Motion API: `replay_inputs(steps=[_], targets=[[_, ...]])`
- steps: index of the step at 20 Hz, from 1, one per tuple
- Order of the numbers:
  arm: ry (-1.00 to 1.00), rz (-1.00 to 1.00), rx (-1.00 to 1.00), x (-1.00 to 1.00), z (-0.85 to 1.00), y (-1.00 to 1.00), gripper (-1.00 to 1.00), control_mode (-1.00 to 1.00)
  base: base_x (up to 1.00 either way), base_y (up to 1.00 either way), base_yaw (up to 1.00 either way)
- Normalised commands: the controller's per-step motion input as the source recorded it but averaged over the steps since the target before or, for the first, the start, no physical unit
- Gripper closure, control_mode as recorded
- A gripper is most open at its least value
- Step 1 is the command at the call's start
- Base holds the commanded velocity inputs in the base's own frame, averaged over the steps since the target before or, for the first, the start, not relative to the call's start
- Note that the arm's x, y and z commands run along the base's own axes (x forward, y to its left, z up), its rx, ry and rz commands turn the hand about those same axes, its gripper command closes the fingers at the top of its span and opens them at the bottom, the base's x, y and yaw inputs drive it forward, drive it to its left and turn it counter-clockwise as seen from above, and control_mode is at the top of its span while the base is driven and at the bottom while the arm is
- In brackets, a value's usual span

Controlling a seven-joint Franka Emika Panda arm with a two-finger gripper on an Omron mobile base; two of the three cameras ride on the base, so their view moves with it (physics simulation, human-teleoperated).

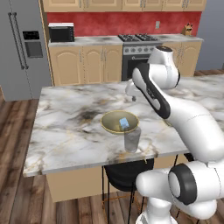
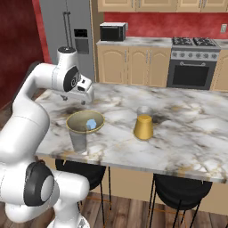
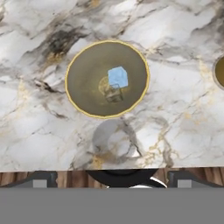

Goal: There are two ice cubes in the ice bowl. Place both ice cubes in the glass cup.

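The ice bowl [image 3: 83,65] sits on the marble island, yellow-rimmed with a grey-tan inside, also seen as the ice bowl [image 1: 106,123] and the ice bowl [image 2: 75,123]. One pale-blue ice cube [image 3: 117,77] lies near its middle, also visible as the ice cube [image 1: 124,123] and the ice cube [image 2: 91,124]. A fainter, almost clear ice cube [image 3: 113,93] touches it. The clear glass cup [image 3: 116,144] stands just beside the bowl near the counter's front edge, and appears as the glass cup [image 1: 132,139] and the glass cup [image 2: 79,140]. My gripper [image 3: 113,180] hangs open high above bowl and cup, holding nothing, with gripper [image 1: 133,98] and gripper [image 2: 84,100] seen from the base.
A glass with orange liquid [image 2: 144,127] stands on the island to the right of the bowl, at the edge of the hand view as the orange glass [image 3: 220,72]. Dark stools [image 2: 178,191] sit under the counter's front edge. Cabinets, stove and fridge line the far wall.
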Motion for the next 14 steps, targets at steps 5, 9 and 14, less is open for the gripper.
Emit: replay_inputs(steps=[5,9,14], targets=[[0.11,0.00,0.00,0.35,-0.09,0.00,-1.00,-1.00,0.00,0.00,0.00],[0.15,0.00,0.00,0.39,-0.27,0.00,-1.00,-1.00,0.00,0.00,0.00],[0.15,0.00,0.00,0.39,-0.35,0.00,-1.00,-1.00,0.00,0.00,0.00]])
